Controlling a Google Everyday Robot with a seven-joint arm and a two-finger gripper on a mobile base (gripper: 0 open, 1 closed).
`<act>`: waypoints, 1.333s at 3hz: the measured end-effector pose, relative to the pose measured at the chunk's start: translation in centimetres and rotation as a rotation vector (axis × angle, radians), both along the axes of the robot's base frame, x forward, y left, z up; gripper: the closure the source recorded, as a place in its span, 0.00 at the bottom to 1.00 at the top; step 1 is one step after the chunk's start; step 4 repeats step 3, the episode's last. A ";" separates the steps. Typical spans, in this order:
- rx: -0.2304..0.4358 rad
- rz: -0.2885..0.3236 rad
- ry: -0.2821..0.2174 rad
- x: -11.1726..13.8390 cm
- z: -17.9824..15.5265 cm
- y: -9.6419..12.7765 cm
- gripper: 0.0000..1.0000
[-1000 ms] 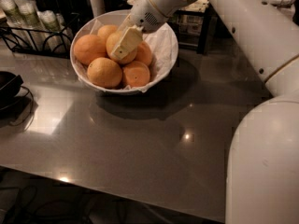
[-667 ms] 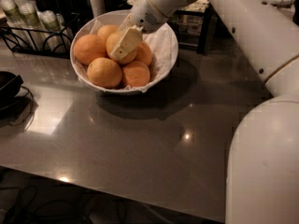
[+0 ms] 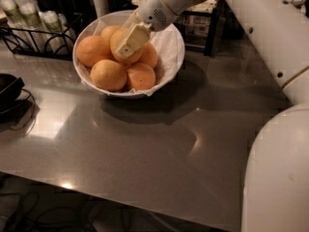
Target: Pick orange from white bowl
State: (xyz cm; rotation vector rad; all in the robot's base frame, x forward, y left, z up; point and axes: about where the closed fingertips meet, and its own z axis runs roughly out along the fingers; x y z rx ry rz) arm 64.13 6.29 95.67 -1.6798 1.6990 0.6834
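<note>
The white bowl (image 3: 179, 57) is sitting in the upper left-centre of the frame on the grey, glossy surface (image 3: 159, 153), with its paper lining folding over the rim. Six oranges are lying piled inside it: one at the left (image 3: 92, 50), one at the back (image 3: 109, 32), two along the front (image 3: 108, 75) (image 3: 141, 76), one at the right (image 3: 148, 56), and the top orange (image 3: 134, 57) resting in the middle of the heap. The gripper (image 3: 129, 41) is reaching down into the bowl from the upper right and lying against that top orange, its cream-coloured tip crossing the fruit's upper face. From this angle it is not clear whether its grasp is closing on the orange or only resting over it. The white arm (image 3: 270, 28) is stretching across the upper right corner, and the robot's rounded body (image 3: 282, 178) is filling the lower right. Behind the bowl, in the upper left, a black wire rack (image 3: 29, 37) is holding pale cups. A dark object (image 3: 7, 88) is sitting on the surface at the left edge.
</note>
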 end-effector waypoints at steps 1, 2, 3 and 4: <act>0.051 -0.052 -0.090 -1.2 4.2 -3.0 1.00; 0.099 -0.109 -0.170 -2.0 7.7 -6.3 1.00; 0.099 -0.109 -0.169 -2.0 7.7 -6.3 1.00; 0.099 -0.109 -0.169 -2.0 7.7 -6.3 1.00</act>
